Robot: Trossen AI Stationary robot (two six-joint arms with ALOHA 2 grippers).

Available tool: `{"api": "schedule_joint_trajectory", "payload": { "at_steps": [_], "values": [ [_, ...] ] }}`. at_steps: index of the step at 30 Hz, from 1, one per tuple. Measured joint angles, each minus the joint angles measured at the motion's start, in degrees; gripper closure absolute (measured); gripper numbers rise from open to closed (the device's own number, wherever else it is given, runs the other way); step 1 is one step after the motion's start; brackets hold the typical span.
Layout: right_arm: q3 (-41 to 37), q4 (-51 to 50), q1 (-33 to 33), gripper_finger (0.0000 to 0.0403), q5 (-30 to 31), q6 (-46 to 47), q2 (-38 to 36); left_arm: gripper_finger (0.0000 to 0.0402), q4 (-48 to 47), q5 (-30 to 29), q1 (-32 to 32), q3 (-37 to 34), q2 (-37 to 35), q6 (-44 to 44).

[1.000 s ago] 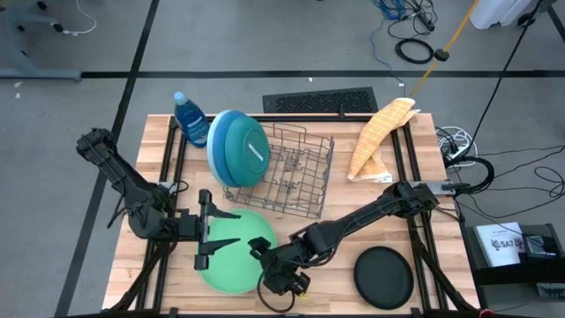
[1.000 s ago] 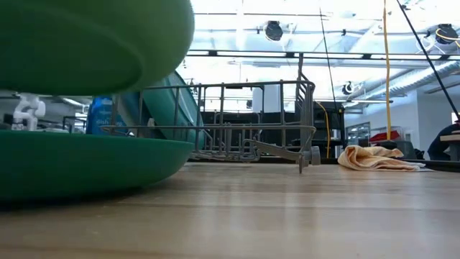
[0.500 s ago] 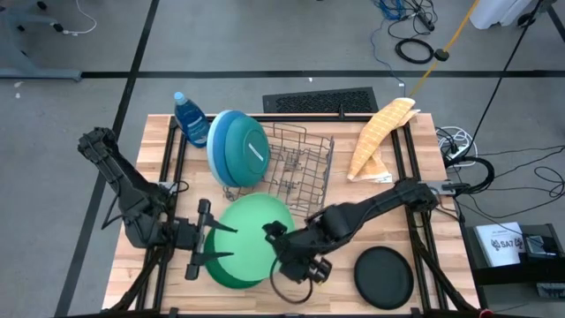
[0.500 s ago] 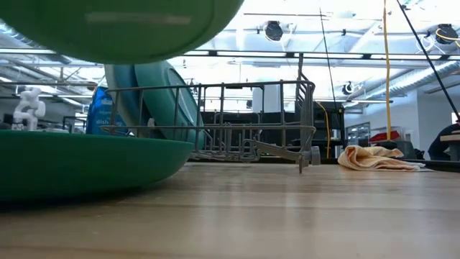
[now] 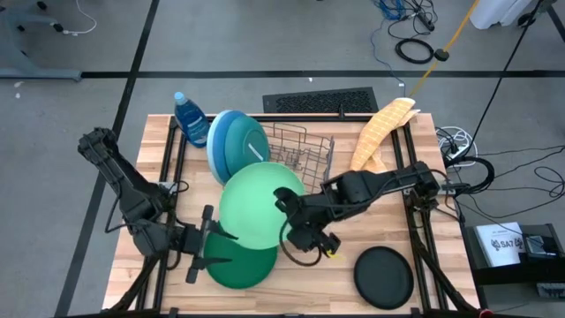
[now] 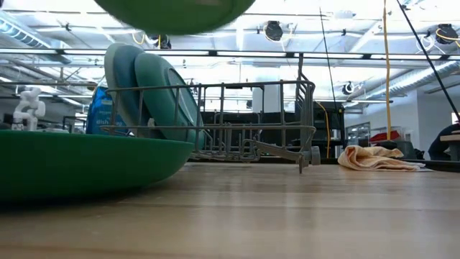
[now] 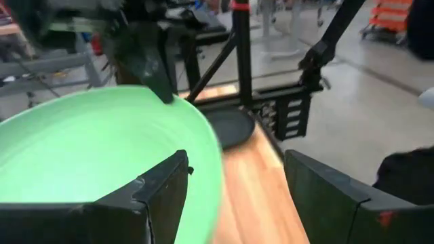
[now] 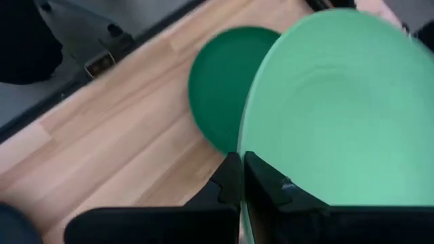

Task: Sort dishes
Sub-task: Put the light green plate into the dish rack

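My right gripper [image 5: 291,216] is shut on a light green plate [image 5: 258,201], held in the air above the table's middle; it also shows in the right wrist view [image 8: 339,115]. A dark green plate [image 5: 238,265] lies flat on the table below it. My left gripper [image 5: 214,250] is open at the light green plate's left rim. Blue and teal plates [image 5: 237,146] stand on edge in the grey wire rack [image 5: 300,168]. A black plate [image 5: 383,276] lies flat at the near right. My right gripper pinches the light green plate's rim [image 8: 245,146] between its two fingers, on the plate's right side. The fingers come at it from the table's right. The plate is lifted clear of the dark green plate and the table, and tilted.
A blue soap bottle [image 5: 189,117] stands at the far left beside the rack. A yellow cloth [image 5: 378,134] lies at the far right. Bare wood shows between the dark green plate and the black plate [image 6: 287,208].
My right gripper has risen and gone toward the table's far edge and the rack, carrying the light green plate up off the dark green plate, which has stayed on the table. My left gripper has drawn back a little toward the near edge.
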Motion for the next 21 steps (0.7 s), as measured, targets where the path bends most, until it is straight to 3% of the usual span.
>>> {"api": "schedule_joint_trajectory", "payload": {
  "at_steps": [10, 21],
  "values": [
    [0.0, -1.4, -3.2, 0.0402, -4.1, 0.0, 0.0, 0.016, -7.8, -5.8, 3.2, 0.0, 3.3, -4.0],
    [0.0, -1.2, -4.0, 0.0402, -4.9, -0.2, 0.0, 0.0161, -13.6, -3.2, 9.1, 0.0, 9.2, -10.1]
  ]
}}
